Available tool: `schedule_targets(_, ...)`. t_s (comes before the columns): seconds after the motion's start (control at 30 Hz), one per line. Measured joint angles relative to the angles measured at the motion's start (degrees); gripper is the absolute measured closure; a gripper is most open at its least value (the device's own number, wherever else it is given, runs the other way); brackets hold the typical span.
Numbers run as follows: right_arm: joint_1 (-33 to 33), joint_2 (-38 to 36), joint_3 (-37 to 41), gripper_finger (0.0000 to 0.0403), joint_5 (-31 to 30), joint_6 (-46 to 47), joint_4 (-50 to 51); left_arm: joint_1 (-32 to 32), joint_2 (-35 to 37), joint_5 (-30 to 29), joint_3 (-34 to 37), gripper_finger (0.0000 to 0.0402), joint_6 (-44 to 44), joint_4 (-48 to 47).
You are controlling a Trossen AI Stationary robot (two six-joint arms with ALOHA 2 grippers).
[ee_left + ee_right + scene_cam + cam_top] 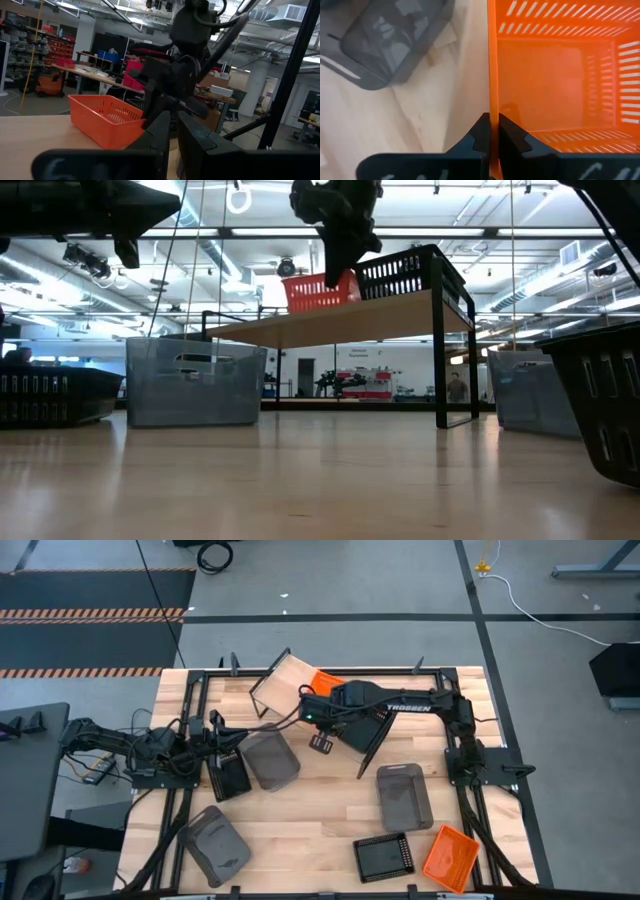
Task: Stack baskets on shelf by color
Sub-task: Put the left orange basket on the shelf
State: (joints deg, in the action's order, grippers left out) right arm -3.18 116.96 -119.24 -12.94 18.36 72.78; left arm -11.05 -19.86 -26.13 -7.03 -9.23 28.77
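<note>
Waiting at the left side of the slatted wooden tabletop (pixel 300 825), the left end effector (pixel 222 743) hovers by a black slotted plastic basket (pixel 229 776) with fingers nearly closed and empty. Farther right, the right end effector (pixel 493 131) pinches the side wall of the bright orange slotted plastic basket (pixel 555 75), which sits on the light-wood plank shelf (pixel 290 680). That basket lies directly ahead of the right arm, clearly the nearer one.

Two orange baskets (pixel 322 682) (pixel 450 857), three grey baskets (pixel 271 760) (pixel 404 796) (pixel 215 844), three black baskets (pixel 384 857) (pixel 229 773) (pixel 365 730), one shelf (pixel 285 680) and two arms were visible.
</note>
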Motion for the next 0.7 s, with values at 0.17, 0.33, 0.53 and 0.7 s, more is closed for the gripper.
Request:
schedule_targets(0.17,0.4,-0.1,0.0,0.0378,2.9,1.3,-0.2,0.0,0.0,0.0,0.0,0.0361,0.0,0.0)
schedule_targets(0.33,0.4,-0.1,0.0,0.0377,3.2,3.4,-0.7,0.0,0.0,0.0,0.0,0.0362,0.0,0.0)
schedule_targets(0.53,-0.3,-0.1,0.0,0.0377,3.1,7.2,-0.8,0.0,0.0,0.0,0.0,0.0362,0.0,0.0)
schedule_targets(0.7,-0.3,-0.1,0.0,0.0377,2.9,7.6,-1.0,0.0,0.0,0.0,0.0,0.0361,0.0,0.0)
